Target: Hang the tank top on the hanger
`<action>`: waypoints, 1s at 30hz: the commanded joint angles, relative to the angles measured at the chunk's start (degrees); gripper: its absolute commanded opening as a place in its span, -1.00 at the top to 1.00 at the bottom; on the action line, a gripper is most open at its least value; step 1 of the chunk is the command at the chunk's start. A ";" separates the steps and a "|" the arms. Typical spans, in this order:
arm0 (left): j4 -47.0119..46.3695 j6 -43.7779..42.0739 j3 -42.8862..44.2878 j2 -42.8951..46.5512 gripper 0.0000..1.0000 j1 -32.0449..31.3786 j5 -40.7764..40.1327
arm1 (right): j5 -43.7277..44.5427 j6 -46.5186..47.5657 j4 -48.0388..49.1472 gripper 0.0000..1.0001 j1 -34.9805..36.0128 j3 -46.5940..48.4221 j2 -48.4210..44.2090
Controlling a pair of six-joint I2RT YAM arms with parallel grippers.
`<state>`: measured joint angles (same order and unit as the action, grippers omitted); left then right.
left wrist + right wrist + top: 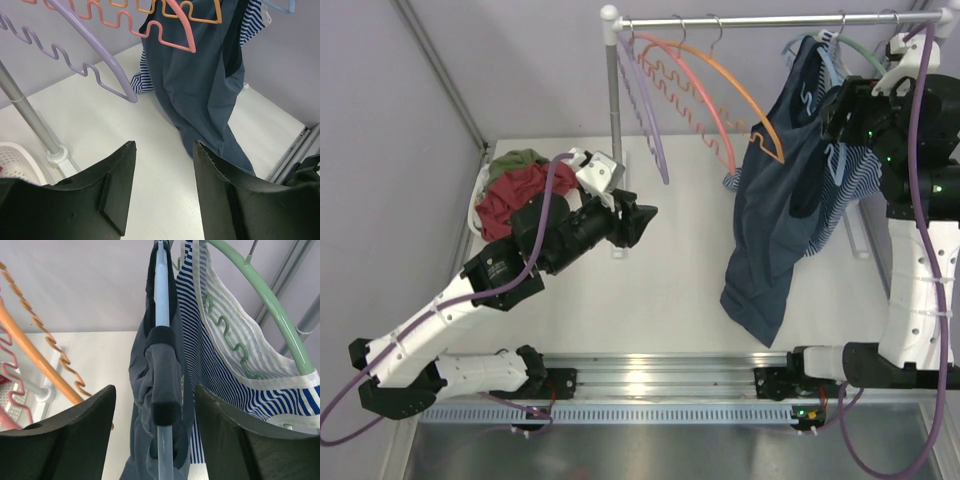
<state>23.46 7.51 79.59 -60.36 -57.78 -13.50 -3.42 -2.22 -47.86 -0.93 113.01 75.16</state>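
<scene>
The dark navy tank top hangs from the thin light-blue hanger on the rack rail, its body draping down to the table. In the right wrist view one navy strap is looped over the hanger's arm. My right gripper is open, with one finger on each side of that strap and arm, not touching them; it also shows in the top view. My left gripper is open and empty over the table's middle, left of the tank top, and shows open in its own view.
A blue-and-white striped top on a green hanger hangs just right of the navy one. Orange, pink and purple hangers hang on the rail. The rack pole stands mid-table. A white basket with red and green garments sits at left.
</scene>
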 commanded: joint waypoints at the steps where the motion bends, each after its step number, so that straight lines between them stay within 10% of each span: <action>1: -2.19 0.67 -0.23 1.30 -0.09 0.30 0.40 | -1.50 -1.65 0.48 -0.30 -0.57 -0.16 -3.34; 11: -2.19 1.72 -1.37 2.52 -0.09 0.30 -0.21 | -7.29 -5.33 -2.33 -0.99 -0.57 -3.92 -11.51; 30: -3.69 10.06 -12.87 7.71 -0.08 0.21 -4.08 | -23.29 -13.51 -4.54 -0.99 2.42 -35.30 -34.72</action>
<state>23.05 14.55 69.41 -54.30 -57.76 -15.77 -23.77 -13.93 -52.71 0.73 81.28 41.98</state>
